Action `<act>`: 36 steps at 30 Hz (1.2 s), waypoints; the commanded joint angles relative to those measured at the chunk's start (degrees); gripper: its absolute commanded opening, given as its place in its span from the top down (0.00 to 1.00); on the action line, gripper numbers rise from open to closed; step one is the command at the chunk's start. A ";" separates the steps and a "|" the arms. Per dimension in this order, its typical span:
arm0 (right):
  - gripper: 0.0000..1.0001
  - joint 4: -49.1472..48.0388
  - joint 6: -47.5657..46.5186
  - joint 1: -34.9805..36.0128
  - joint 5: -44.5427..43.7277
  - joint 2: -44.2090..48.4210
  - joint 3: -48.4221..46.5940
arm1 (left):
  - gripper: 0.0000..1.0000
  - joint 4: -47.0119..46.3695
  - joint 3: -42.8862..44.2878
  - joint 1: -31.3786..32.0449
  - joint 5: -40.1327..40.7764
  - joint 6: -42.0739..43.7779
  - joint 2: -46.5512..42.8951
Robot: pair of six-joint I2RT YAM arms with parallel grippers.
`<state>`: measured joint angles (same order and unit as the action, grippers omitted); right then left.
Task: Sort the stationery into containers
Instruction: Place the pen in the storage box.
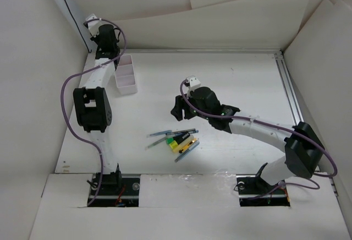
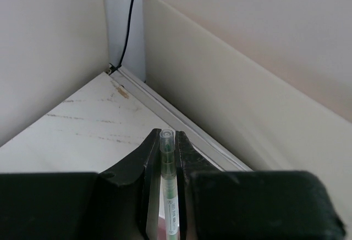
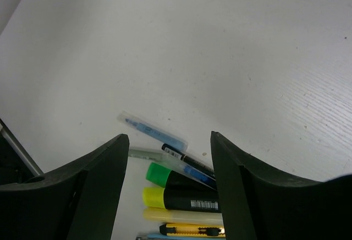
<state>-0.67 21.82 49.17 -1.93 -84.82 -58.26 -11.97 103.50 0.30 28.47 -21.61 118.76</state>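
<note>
A thin green pen [image 2: 168, 196] is pinched upright in the left claw [image 2: 166, 141], whose fingers are closed tight on it, up by the bench's [image 1: 231, 80] far left corner. The white divided box [image 1: 127, 90] sits just to that claw's right. The right claw [image 3: 169, 141] gapes wide and holds nothing, above the pile of pens and highlighters [image 3: 176, 197].

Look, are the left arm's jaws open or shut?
Shut. The left jaws pinch a thin greenish pen between them, with no gap either side.
</note>
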 commanded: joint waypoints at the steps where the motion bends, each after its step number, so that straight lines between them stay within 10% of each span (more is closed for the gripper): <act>1: 0.33 -3.02 -0.20 -0.30 0.62 0.53 -0.54 | 1.00 -3.41 2.93 -0.12 0.10 1.82 -0.63; 17: 0.33 -3.02 -0.20 -0.30 0.09 1.06 -0.54 | 0.98 -10.62 -10.16 -0.12 -0.61 2.45 -3.45; 29: 0.29 -3.02 -0.73 -0.30 2.02 1.06 -0.54 | 0.46 -11.24 -15.70 0.41 -6.05 0.86 -13.71; 33: 0.47 -3.02 -0.73 -0.30 3.86 1.06 -1.06 | 0.32 -9.13 -16.22 0.41 -8.42 -0.37 -18.46; 34: 0.73 -3.02 -0.73 -0.30 3.87 0.53 -1.07 | 0.32 -8.43 -16.23 0.41 -9.21 -1.15 -19.52; 36: 0.90 -3.02 -0.73 -0.30 5.27 -0.09 -1.59 | 0.36 -7.90 -17.97 0.41 -11.76 -2.82 -23.46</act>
<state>-0.84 21.23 49.17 0.93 -84.88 -58.28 -19.20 87.22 0.40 20.23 -22.09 102.56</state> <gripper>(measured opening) 0.139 0.648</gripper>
